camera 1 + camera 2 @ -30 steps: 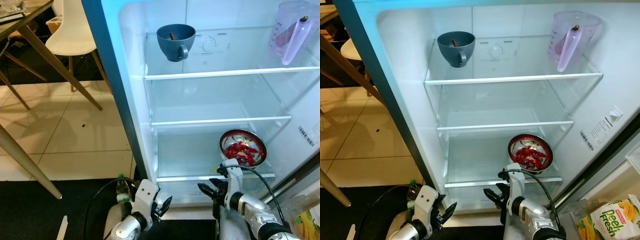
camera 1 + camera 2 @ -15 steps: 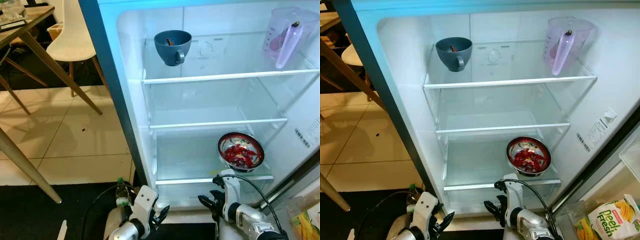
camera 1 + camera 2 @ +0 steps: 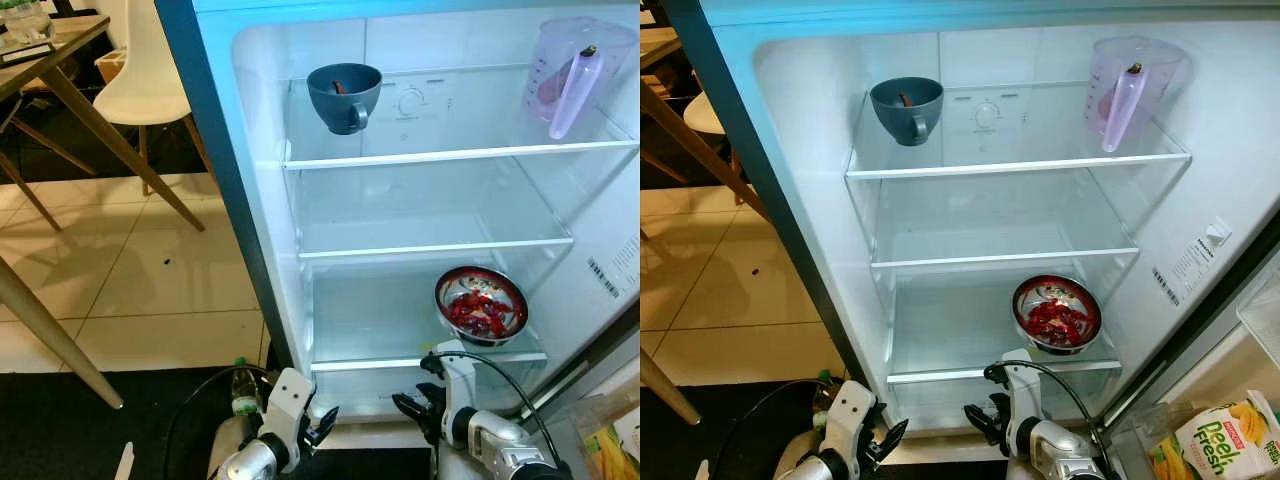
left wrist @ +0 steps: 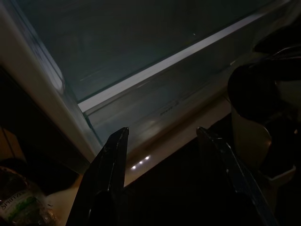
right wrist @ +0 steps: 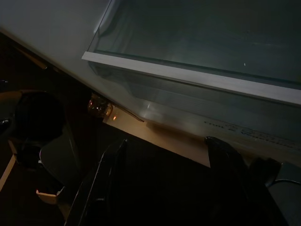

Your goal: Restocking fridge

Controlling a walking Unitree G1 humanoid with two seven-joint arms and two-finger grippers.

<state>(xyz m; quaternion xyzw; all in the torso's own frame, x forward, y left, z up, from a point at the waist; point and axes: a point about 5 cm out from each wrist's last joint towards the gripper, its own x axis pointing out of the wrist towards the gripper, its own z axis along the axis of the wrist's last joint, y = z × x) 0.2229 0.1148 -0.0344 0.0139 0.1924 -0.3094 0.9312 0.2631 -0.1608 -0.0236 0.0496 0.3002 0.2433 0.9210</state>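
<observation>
The fridge point(image 3: 262, 110) stands open before me. On its top shelf sit a dark blue mug point(image 3: 344, 95) at the left and a pale purple pitcher point(image 3: 572, 70) at the right. A red-rimmed metal bowl point(image 3: 481, 305) of red food rests at the right of the lower glass shelf point(image 3: 380, 358). My left gripper point(image 3: 322, 427) hangs low in front of the fridge's base, open and empty, its fingers point(image 4: 110, 174) wide apart. My right gripper point(image 3: 414, 405) hangs beside it under the bowl's shelf, open and empty too, also seen in the right wrist view as two spread fingers point(image 5: 101, 183).
A small water bottle point(image 3: 241, 388) stands on the dark mat by my left arm. A juice carton point(image 3: 1220, 435) lies at the lower right beside the fridge door. A wooden table point(image 3: 60, 60) and a white chair point(image 3: 145, 60) stand on the tiled floor at the left.
The whole picture has shifted slightly as the camera moved. Both grippers stay low before the fridge base, open and empty.
</observation>
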